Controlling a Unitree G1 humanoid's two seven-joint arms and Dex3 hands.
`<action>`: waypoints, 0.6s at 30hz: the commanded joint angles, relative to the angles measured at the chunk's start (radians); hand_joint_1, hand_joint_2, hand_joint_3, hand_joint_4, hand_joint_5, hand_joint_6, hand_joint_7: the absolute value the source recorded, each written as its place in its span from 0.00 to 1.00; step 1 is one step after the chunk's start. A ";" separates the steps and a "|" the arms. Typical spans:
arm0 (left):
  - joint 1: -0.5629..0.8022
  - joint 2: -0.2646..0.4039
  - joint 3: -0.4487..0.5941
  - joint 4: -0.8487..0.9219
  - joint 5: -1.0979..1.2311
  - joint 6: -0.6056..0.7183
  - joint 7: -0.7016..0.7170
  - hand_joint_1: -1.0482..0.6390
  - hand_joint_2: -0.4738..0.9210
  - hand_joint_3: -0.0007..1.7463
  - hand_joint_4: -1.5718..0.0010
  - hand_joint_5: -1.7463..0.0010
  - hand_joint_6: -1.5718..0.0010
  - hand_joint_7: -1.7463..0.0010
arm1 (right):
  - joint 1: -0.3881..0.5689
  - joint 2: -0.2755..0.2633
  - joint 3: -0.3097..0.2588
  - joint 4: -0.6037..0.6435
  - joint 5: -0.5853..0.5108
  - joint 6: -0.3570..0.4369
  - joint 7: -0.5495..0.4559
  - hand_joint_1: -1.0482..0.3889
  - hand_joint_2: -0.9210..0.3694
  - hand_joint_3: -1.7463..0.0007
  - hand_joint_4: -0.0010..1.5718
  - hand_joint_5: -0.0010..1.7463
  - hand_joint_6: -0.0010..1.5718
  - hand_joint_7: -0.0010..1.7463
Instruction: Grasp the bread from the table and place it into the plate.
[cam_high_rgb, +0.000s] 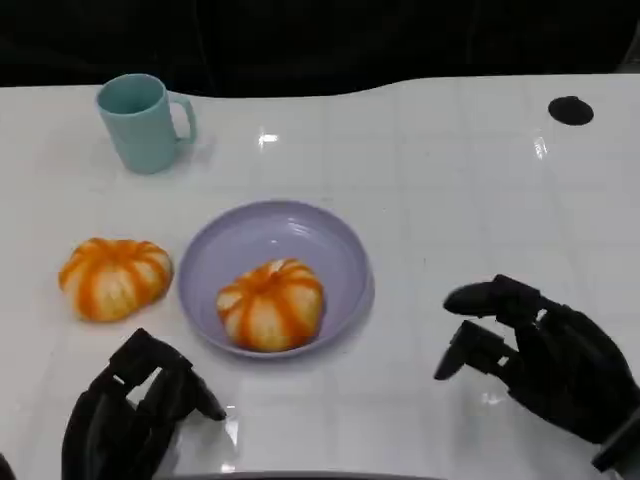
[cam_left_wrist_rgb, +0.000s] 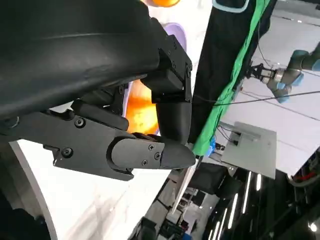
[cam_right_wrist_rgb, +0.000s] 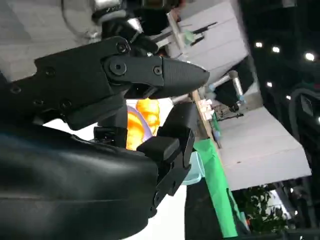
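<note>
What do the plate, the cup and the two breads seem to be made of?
The plate looks like smooth, lilac plastic or melamine, with a soft glare on its rim. The cup looks matte teal plastic or glazed ceramic; I cannot tell which. The bread in the plate and the bread on the table look like glossy orange-and-cream models, possibly foam or plastic.

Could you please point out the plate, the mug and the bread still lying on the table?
plate (cam_high_rgb: 322, 238): head view, bare inner surface behind the bread in it.
mug (cam_high_rgb: 136, 122): head view, middle of its teal wall.
bread on the table (cam_high_rgb: 115, 277): head view, middle of its top.
</note>
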 joint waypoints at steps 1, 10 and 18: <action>0.011 0.012 0.002 -0.012 -0.003 0.002 0.009 0.28 1.00 0.13 0.60 0.00 0.68 0.12 | 0.031 -0.007 -0.051 -0.040 0.051 0.125 -0.005 0.33 0.00 0.69 0.31 1.00 0.21 0.83; 0.011 0.013 0.005 -0.011 -0.006 -0.006 0.000 0.28 1.00 0.15 0.60 0.00 0.69 0.12 | 0.040 -0.002 -0.117 -0.058 0.084 0.318 -0.060 0.36 0.00 0.79 0.45 1.00 0.30 1.00; 0.018 0.016 0.004 -0.021 -0.005 0.000 0.003 0.27 1.00 0.14 0.60 0.00 0.68 0.12 | 0.034 0.012 -0.130 -0.048 0.049 0.303 -0.059 0.35 0.00 0.80 0.47 1.00 0.33 1.00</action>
